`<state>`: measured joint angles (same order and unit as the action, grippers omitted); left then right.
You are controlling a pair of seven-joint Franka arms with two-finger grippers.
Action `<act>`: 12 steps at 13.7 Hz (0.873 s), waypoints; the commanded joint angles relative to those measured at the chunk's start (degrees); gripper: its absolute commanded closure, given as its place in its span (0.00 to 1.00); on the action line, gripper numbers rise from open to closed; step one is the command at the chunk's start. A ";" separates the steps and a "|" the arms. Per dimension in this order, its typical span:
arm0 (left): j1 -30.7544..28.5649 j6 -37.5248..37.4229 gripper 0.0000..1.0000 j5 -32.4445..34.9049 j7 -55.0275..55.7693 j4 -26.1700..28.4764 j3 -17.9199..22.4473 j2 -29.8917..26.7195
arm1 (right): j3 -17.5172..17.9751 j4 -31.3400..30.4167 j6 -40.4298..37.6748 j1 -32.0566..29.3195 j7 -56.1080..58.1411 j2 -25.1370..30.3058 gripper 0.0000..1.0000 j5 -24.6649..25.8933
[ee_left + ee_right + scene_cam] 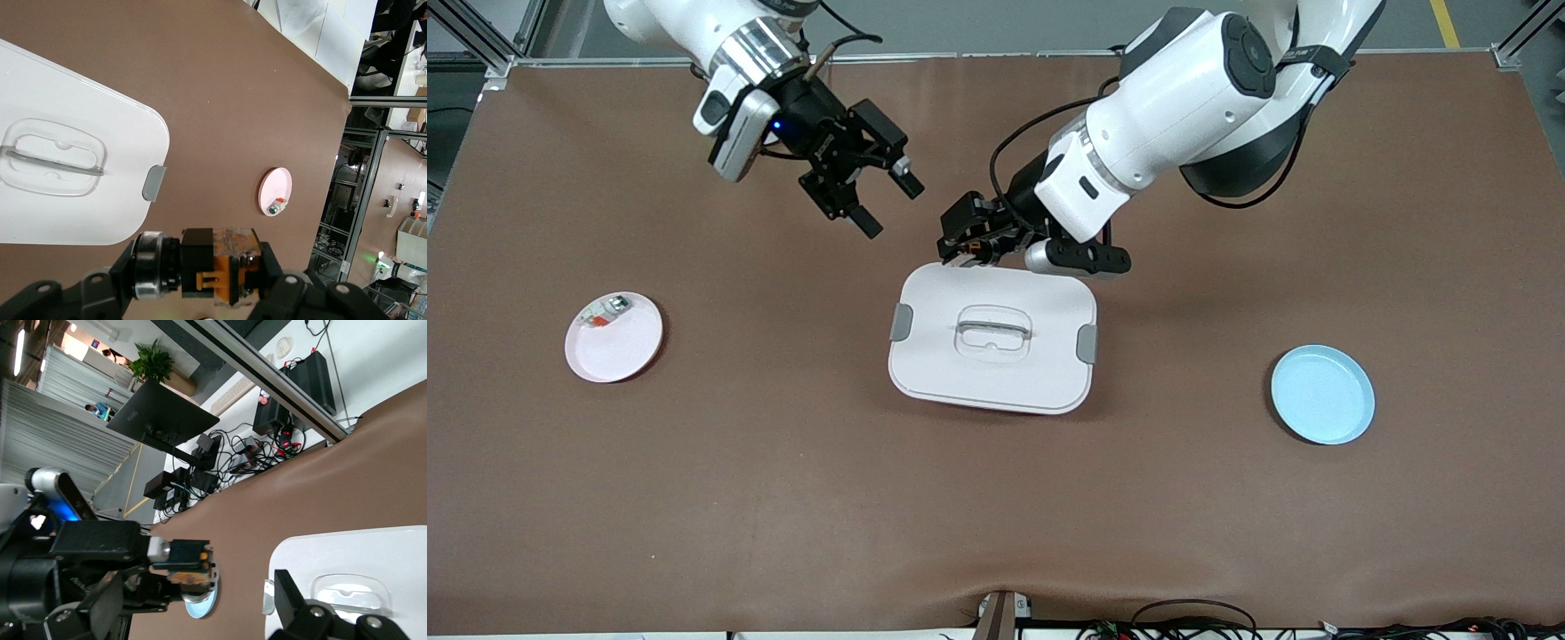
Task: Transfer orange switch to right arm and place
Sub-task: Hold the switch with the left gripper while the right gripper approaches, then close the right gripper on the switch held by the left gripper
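The white lidded container lies at mid-table. Over the container's edge farthest from the camera, the left gripper has its jaws pinching the orange switch. The right gripper hangs just beside, toward the right arm's end, jaws spread. The handover seems underway; next, the right jaws must close around the switch's exposed end.

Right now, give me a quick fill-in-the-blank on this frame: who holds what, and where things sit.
1. The orange switch is clamped in the ___ gripper.
2. The right gripper hangs over bare table with its fingers ___.
3. The white lidded box sits between the pink plate and the ___ plate.

Missing words: left; open; blue
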<state>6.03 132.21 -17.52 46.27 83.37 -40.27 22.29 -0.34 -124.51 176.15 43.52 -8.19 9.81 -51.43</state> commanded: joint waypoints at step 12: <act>1.44 7.52 0.72 -0.59 5.24 -1.54 -0.33 1.96 | -0.63 1.02 16.15 6.93 -0.25 -8.31 0.00 -4.65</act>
<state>6.41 137.48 -17.52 50.32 83.29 -40.38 23.03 -0.37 -125.05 191.18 49.23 -8.80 2.53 -54.10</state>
